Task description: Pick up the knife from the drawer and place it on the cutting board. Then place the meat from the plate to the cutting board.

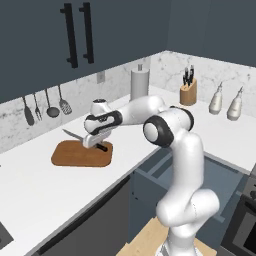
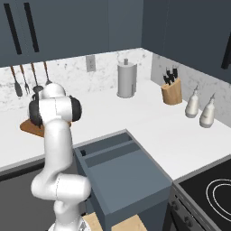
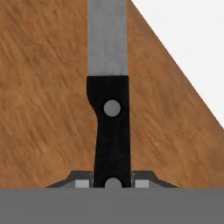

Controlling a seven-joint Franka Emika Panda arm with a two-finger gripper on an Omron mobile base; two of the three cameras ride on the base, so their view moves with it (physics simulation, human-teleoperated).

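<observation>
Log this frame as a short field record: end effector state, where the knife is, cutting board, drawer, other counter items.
end effector: shut on the knife's black handle
knife: held over the cutting board, blade pointing away from the hand; whether it touches the wood cannot be told
cutting board: on the white counter, below the hanging utensils
drawer: pulled open
paper towel roll: upright near the corner
knife block: on the counter by the right wall
two bottles: right of the knife block
</observation>
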